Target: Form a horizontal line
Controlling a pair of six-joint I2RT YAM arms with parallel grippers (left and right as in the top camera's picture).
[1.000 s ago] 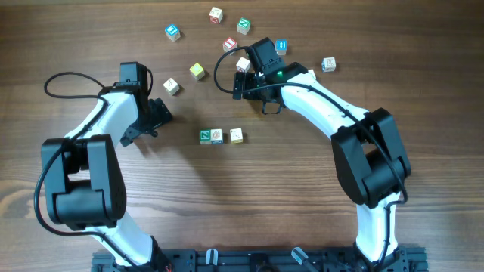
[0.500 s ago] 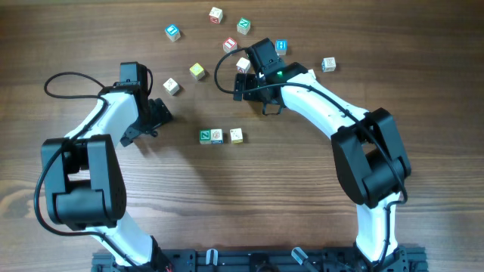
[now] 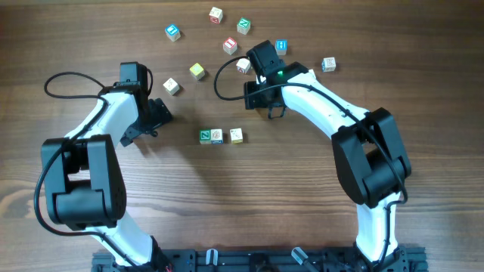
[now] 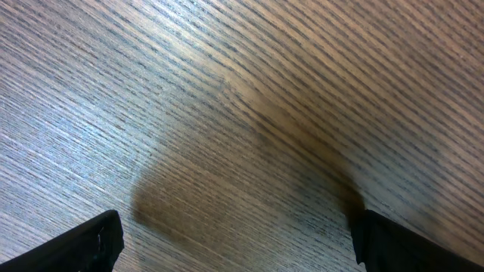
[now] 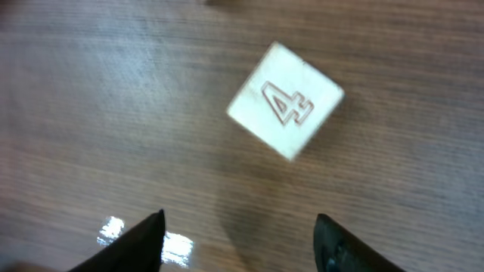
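Wood-grain table carries everything, with the two arms curving in from the lower edge of the overhead view. The left gripper hangs over bare wood at left of centre, fingers wide apart and empty. The right gripper also has its fingers parted with only table between them. It holds nothing.

The horizontal line sits near the centre of the overhead frame: a green-faced cube and a blue-white one touching, then a cream one just beside them with a small gap. Loose cubes lie scattered across the upper middle.

In the right wrist view a cream cube lies ahead of the fingertips, toward the top of the frame, turned corner-on to them.

The likely trouble is that skew. Fingers closing on corners rather than flat faces could spin the cube or squeeze it out sideways. Setting it down later beside the row could nudge the three placed cubes out of true, and the gap may stay.

The cream cube's top face reads "4". Marks on the other cubes are small, but some can be read.
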